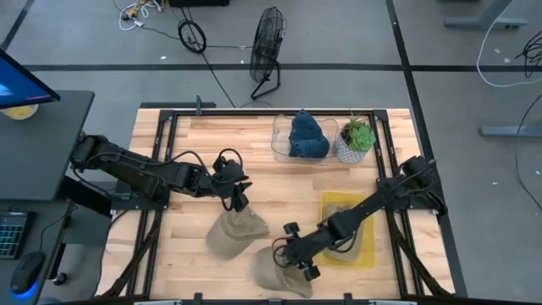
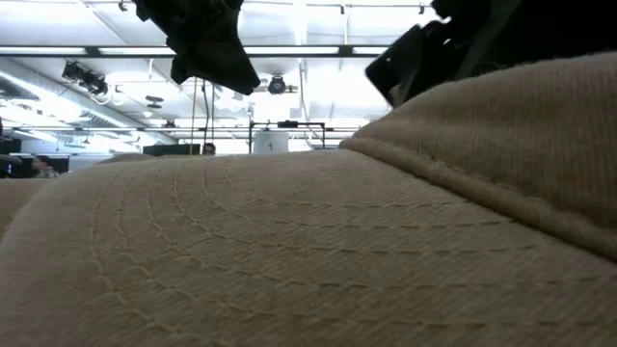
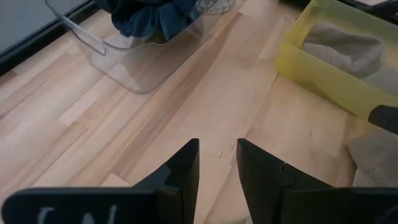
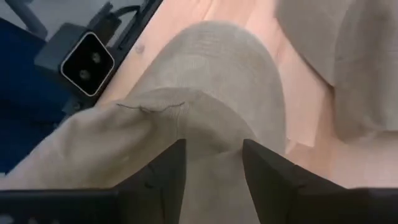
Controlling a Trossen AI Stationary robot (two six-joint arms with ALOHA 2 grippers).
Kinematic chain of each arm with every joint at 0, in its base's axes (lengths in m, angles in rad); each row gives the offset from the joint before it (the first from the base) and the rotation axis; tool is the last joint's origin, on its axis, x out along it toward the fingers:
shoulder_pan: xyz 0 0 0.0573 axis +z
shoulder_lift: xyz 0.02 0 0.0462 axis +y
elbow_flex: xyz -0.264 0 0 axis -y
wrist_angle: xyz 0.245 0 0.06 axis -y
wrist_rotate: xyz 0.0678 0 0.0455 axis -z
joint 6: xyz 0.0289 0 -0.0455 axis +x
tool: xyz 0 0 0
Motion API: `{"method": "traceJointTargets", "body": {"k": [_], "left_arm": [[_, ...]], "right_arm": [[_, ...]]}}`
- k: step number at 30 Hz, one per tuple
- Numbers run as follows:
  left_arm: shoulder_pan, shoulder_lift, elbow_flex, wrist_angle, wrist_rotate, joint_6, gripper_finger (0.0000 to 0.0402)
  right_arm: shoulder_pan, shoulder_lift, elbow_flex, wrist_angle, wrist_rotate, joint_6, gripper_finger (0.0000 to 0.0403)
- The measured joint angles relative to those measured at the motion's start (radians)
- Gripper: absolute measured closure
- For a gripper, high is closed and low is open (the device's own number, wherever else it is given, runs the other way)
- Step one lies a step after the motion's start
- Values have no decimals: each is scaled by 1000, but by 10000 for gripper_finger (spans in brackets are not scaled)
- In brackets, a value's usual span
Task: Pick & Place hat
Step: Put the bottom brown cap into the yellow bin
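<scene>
Under the right gripper, a tan ribbed fabric hat

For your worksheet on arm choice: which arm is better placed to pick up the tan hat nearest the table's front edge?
The right. Its gripper sits on that hat, fingers straddling a fabric fold, beside the yellow bin. The left gripper is over bare table, just behind the other hat.

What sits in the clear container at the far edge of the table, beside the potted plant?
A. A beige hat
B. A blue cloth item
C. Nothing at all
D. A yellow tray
B: in the high view the clear container holds a bundled blue cloth item, just left of the potted plant; the left wrist view shows the same blue fabric inside it.
</scene>
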Motion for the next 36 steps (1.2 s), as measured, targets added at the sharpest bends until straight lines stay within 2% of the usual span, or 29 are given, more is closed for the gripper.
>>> {"method": "traceJointTargets", "body": {"k": [5, 8, 11, 14, 16, 22, 28, 33, 36], "left_arm": [[0, 0, 0, 1, 0, 43, 291], [0, 0, 0, 1, 0, 46, 291], [0, 0, 0, -4, 0, 46, 291], [0, 0, 0, -5, 0, 47, 291], [0, 0, 0, -5, 0, 47, 291], [0, 0, 0, -6, 0, 49, 291], [-1, 0, 0, -6, 0, 49, 291], [-1, 0, 0, -6, 0, 48, 291], [-1, 0, 0, -6, 0, 46, 291]], "right_arm": [[-14, 69, 30, -2, 11, -1, 242], [-29, 92, 32, -1, 28, -3, 256], [-36, 91, 32, -2, 29, -9, 301], [-43, 76, 34, -15, 24, -15, 370], [-44, 61, 54, -56, 5, -18, 390], [-5, -14, 173, -293, 0, -105, 396], [83, -131, 303, -503, 106, -256, 399], [170, -260, 321, -646, 150, -490, 400], [212, -326, 320, -755, 130, -526, 401]]}}
